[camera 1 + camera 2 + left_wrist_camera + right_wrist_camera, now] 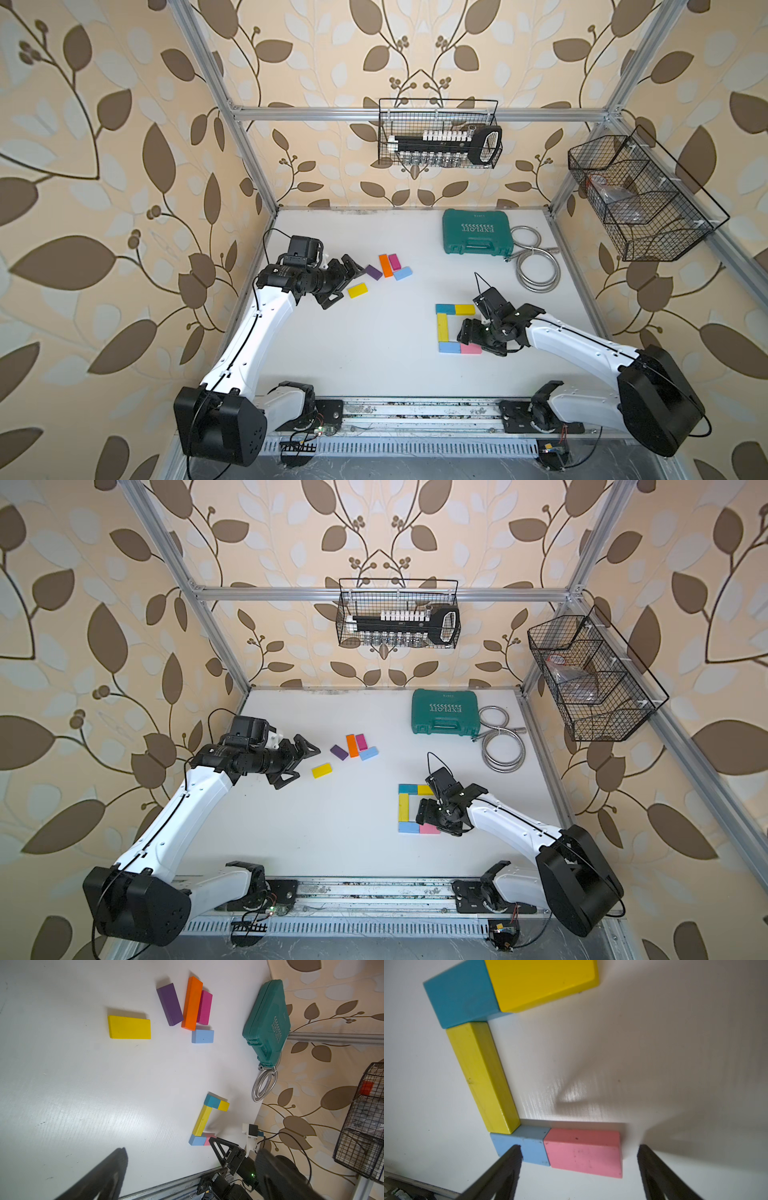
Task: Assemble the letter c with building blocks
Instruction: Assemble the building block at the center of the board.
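The white worktop lies inside a leaf-papered cell. The right gripper has its fingers apart, gripping nothing, at the pale pink flat rectangular block. That block and a light blue flat block lie end to end, left to right, as the near arm of a C. A long yellow bar runs front to back as the spine. A teal block and a short yellow block form the far arm. The C opens rightward. The left gripper, fingers apart, sits near five loose blocks.

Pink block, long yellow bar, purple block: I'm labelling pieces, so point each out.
pink block (583, 1154), right wrist view, its broad face.
long yellow bar (481, 1077), right wrist view, halfway along it.
purple block (169, 1004), left wrist view, centre of its top.
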You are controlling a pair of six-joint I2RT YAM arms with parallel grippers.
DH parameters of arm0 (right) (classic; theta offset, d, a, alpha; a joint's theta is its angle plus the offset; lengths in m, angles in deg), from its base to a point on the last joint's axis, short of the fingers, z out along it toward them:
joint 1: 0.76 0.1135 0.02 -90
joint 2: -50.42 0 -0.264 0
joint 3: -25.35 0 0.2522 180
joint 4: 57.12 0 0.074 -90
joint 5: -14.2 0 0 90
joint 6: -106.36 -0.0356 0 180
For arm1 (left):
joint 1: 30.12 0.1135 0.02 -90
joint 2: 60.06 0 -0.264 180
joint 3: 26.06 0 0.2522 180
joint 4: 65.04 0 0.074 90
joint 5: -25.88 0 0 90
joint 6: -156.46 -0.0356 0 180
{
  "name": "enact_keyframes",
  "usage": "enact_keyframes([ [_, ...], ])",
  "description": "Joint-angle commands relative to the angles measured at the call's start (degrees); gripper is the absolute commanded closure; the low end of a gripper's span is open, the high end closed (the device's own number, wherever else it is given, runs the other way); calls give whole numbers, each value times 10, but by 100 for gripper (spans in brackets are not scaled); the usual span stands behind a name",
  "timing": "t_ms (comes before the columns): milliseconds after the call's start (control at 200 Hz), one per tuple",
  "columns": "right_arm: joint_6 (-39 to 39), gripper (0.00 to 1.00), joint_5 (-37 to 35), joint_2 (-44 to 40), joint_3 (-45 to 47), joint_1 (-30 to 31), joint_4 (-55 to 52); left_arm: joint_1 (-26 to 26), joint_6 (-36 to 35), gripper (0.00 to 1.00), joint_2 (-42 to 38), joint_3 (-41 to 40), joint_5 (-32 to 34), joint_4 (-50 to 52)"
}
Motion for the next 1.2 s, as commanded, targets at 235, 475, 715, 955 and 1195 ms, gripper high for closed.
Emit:
enact_keyframes([
  [235,-13,15,8,16,5,16,16,-7,3,1,-5,13,4,-6],
  [475,-13,15,9,19,3,24,20,-7,3,1,-6,11,4,-6],
  [715,-13,15,7,21,3,27,20,-7,3,1,-5,11,4,-7],
  [955,-13,15,7,23,2,29,21,-7,2,1,-6,9,3,-7],
  [1195,-13,15,5,12,-4,29,9,-7,3,1,-6,9,2,-8],
])
